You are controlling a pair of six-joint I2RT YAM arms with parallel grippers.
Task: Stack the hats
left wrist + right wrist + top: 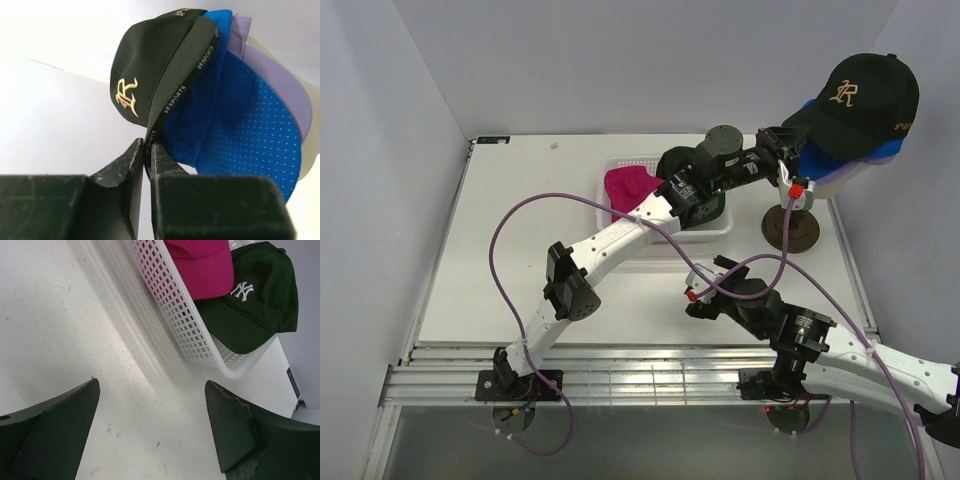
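Three hats sit stacked at the far right. The black hat (pixel 865 95) (pixel 145 65) with a gold emblem is on top, over the bright blue hat (pixel 250 135) (pixel 888 152) and the lavender hat (pixel 287 87). My left gripper (pixel 788 152) (pixel 147 145) is shut on the lower edge of the black hat's brim. The magenta hat (pixel 625 187) (pixel 200 265) and the dark green NY hat (pixel 673 160) (pixel 255 305) lie in the white basket (pixel 630 158) (pixel 175 310). My right gripper (pixel 705 278) (pixel 152 385) hangs open over bare table, holding nothing.
The hat stack stands on a brown round stand (pixel 790 228) near the table's right edge. The left arm stretches diagonally over the basket. White walls close in the table at the back and on both sides.
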